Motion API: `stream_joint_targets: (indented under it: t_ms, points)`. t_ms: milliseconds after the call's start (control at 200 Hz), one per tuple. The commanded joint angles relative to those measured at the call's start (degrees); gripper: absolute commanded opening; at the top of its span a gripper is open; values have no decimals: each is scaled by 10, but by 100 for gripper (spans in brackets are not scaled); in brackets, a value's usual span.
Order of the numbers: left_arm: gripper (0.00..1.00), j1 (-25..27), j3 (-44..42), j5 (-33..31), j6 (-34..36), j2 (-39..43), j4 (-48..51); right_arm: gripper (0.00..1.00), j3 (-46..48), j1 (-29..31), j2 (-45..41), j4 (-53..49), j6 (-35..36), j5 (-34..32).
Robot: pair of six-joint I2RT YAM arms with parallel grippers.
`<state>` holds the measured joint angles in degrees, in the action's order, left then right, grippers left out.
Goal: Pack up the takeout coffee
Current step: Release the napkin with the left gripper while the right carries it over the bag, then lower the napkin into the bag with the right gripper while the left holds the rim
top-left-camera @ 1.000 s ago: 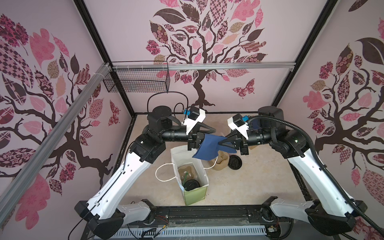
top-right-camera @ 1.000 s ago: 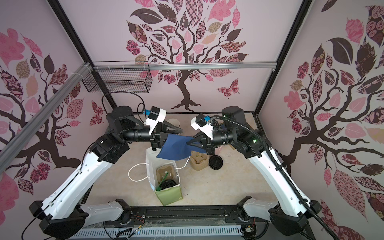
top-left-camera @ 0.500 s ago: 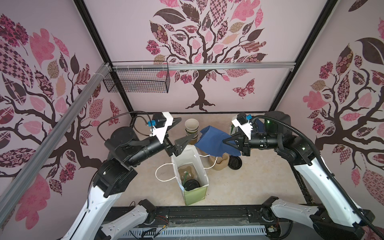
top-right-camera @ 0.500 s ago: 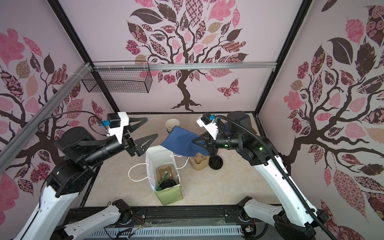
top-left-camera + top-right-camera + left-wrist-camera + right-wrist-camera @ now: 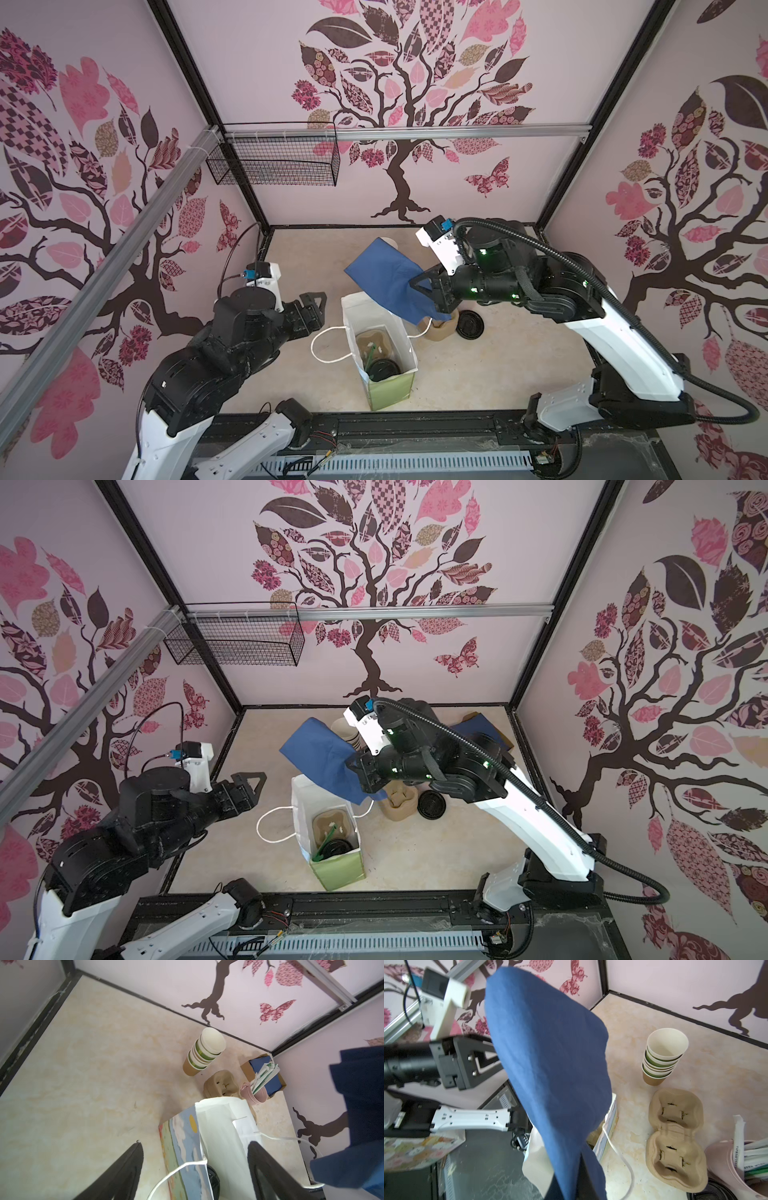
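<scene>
Clamped shut on one edge of the blue napkin (image 5: 384, 278): the right gripper (image 5: 420, 286), up over the back right corner of the paper bag (image 5: 388, 392). Drapes away from the jaws toward the back wall, that cloth, its long axis slanting across the bag's rear rim. Spread wide and empty on the other side: the left gripper (image 5: 318, 309), just beside the bag's left wall, nothing between the fingers. Down inside the bag, seated in a pulp carrier (image 5: 371, 340) at the end nearer the front rail: the takeout coffee (image 5: 383, 369), upright, black lid facing the open mouth. Lies below and frontward of the right gripper, so probably calls for a short carry forward and a straight drop of the napkin. Sits closer to the right arm, above the mouth, than to the left. Shows only its lid in both top views, green sides hidden by the bag walls. Blocks most of the bag's inside in the right wrist view, the napkin, and covers the right fingertips too. Cannot tell whether cloth touches rim. Gives only a dark sliver of the coffee in the left wrist view.
</scene>
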<state>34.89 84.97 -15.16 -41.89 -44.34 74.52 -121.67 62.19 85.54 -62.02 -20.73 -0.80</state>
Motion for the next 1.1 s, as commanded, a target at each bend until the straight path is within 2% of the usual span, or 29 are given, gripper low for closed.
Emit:
stream_joint_targets:
  t_ms: [0,135,275,395,625,770,945,1096]
  points:
    - [82,-2,-5,18,-65,26,48,0,-80,35,34,-71,-90,-84]
    - [82,-2,-31,102,-68,13,27,0,-137,43,64,-124,-157,-107]
    - [82,-2,-52,154,-71,-1,13,0,-119,65,73,-135,-226,-110]
    - [77,-1,-76,187,-72,-5,-14,0,-110,100,94,-144,-262,-130]
    - [54,-2,-139,221,-94,1,-71,0,-83,125,136,-144,-299,-140]
    - [47,-2,-166,235,-101,4,-100,0,-74,126,162,-157,-313,-152]
    - [41,-2,-189,244,-105,-1,-123,0,-59,127,188,-155,-322,-137]
    - [27,-2,-212,241,-108,2,-126,0,-20,127,192,-128,-329,-130]
